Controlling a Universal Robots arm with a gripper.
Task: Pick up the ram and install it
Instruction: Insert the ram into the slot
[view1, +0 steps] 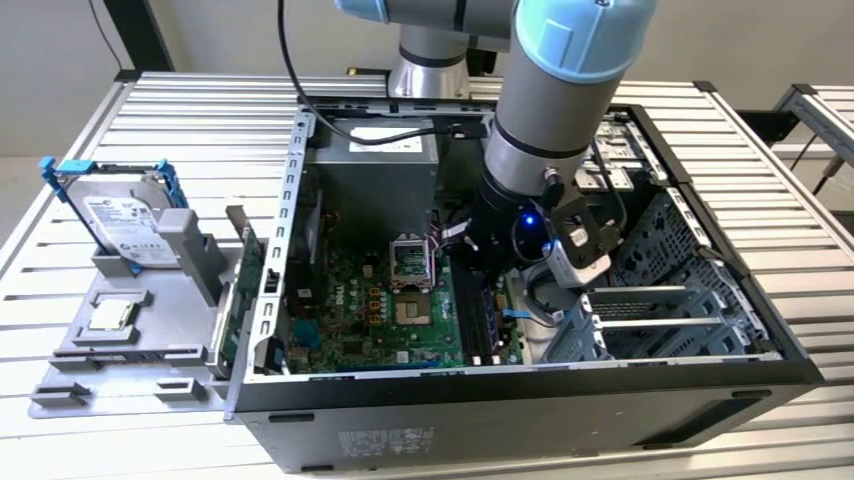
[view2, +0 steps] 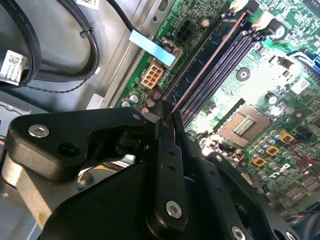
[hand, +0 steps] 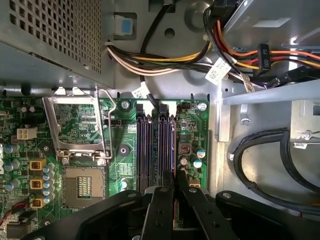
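Note:
The ram (view2: 202, 62) is a thin dark bluish stick seen edge-on, standing in the memory slot at the outer end of the row on the green motherboard (view2: 260, 65). In the first wrist view the ram (hand: 173, 145) runs straight out from between the black fingers. My gripper (view2: 166, 112) (hand: 174, 175) is low inside the open computer case (view1: 534, 385), shut on the middle of the stick. In the exterior view the arm's wrist (view1: 534, 215) covers most of the gripper and the slots.
A CPU socket (hand: 82, 187) lies beside the memory slots (hand: 145, 145). Bundled cables (hand: 165, 62) and the power supply (view1: 380, 165) crowd the far end. A drive cage (view1: 667, 250) flanks the arm. A silver hard drive (view1: 127, 220) sits outside on the exterior view's left.

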